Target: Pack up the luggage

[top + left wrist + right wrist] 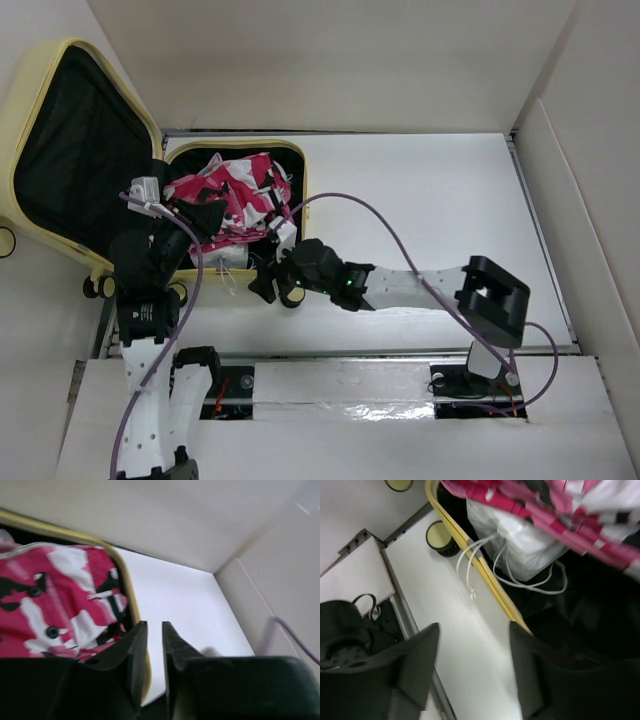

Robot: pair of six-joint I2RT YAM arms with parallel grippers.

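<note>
Luggage [80, 160] lay open at upper left, pink camouflage garment [240, 190] inside. Left tool [154, 626] was closed on nothing; right tool [474, 629] stood open over the rim.

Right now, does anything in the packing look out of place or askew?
Yes: white drawstrings spill over the yellow rim of the luggage onto the table, and the pink camouflage garment lies heaped unevenly inside.

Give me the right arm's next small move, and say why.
Probably ease the open right gripper forward to the white cords and close on them. They trail from the white bag over the luggage rim onto the table, so they likely need tucking inside.
</note>
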